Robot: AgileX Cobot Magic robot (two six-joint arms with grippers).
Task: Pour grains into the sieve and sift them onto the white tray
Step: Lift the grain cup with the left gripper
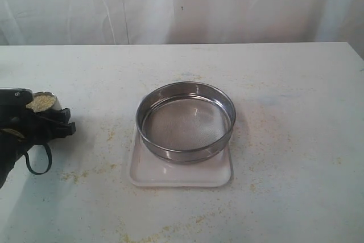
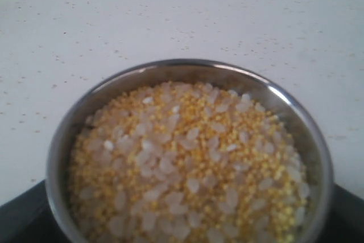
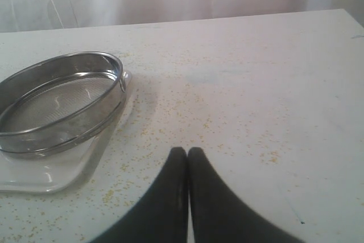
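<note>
Left gripper (image 1: 50,120), at left of table (image 1: 296,83), grips steel cup (image 1: 44,102) heaped with grains (image 2: 187,163). Right gripper (image 3: 187,153) closed, fingers pressed together. Sieve (image 1: 185,121) sits on white tray (image 1: 170,176), centre.

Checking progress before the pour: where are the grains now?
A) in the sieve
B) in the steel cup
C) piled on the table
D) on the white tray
B: the grains fill the steel cup, while the sieve holds none.
</note>
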